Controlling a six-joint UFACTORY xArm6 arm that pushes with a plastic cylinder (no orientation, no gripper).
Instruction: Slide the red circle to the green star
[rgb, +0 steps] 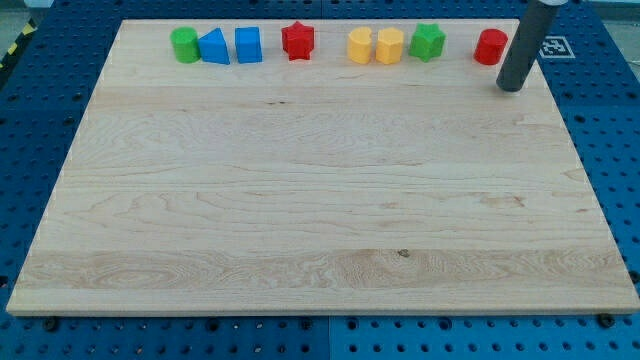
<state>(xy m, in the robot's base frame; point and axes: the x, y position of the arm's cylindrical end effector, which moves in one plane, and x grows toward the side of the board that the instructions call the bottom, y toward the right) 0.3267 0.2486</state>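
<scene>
The red circle (490, 47) stands near the board's top right corner. The green star (427, 41) sits a short way to its left in the same row along the top edge. My tip (511, 86) rests on the board just right of and below the red circle, close to it but apart. The dark rod rises from the tip toward the view's top right.
Along the top edge, from the left: a green circle (184, 45), a blue triangle (214, 47), a blue cube (248, 45), a red star (298, 41), a yellow heart (359, 46), a yellow hexagon (389, 46). The wooden board (320, 200) lies on a blue pegboard table.
</scene>
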